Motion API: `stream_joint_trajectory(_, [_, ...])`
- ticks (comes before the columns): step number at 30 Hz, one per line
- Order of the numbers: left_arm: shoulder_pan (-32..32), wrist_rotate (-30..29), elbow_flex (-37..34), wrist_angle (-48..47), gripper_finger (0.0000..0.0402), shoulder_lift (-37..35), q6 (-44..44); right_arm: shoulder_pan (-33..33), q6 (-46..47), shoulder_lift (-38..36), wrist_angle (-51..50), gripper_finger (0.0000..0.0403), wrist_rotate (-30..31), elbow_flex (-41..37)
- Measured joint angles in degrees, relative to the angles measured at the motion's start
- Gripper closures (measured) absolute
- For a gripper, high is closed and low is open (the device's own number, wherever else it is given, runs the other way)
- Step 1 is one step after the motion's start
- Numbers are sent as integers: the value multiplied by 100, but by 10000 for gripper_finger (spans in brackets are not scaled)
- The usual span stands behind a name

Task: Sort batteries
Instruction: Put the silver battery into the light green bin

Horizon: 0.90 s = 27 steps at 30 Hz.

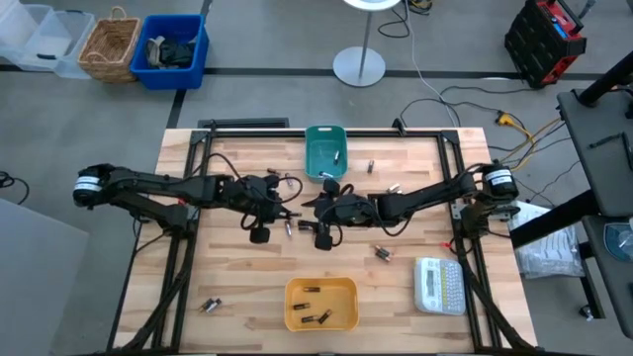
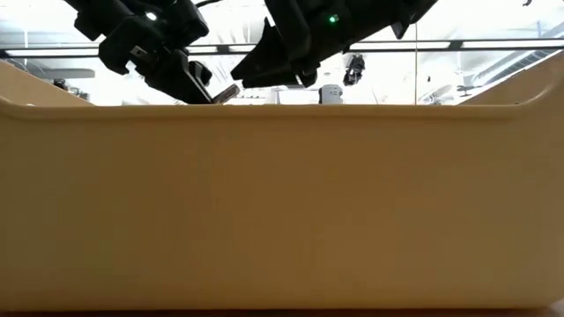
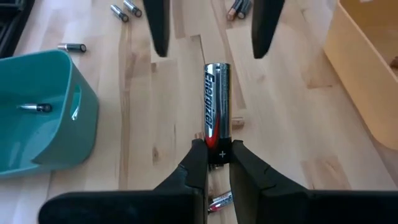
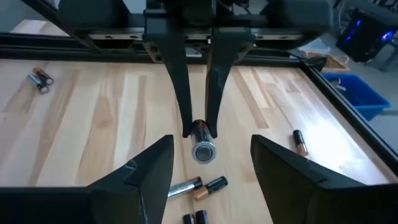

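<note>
The left gripper [image 3: 216, 152] has its fingers clamped on one end of a silver battery [image 3: 215, 99], which points between the spread fingers of the right gripper [image 4: 211, 165] facing it.

Wooden table [image 1: 237, 287], teal bin [image 1: 324, 150], yellow bin [image 1: 320, 304], label maker [image 1: 439, 285], loose batteries [image 1: 382, 254]

Silver-black battery [image 3: 214, 102]; teal bin [image 1: 325, 151]; yellow bin [image 1: 321, 303].

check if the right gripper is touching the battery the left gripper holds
Apart. In the right wrist view the right gripper is open, with bare table either side of the battery, pinched by the left gripper.
</note>
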Motion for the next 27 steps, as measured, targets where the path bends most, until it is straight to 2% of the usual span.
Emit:
stream_joint_trajectory(16, [-2,2,2,603,383,238,-4,-87,22,24,-17,237,44,15])
stream_joint_trajectory(27, [-2,2,2,640,383,151,24,-103,20,24,-152,260,44,15])
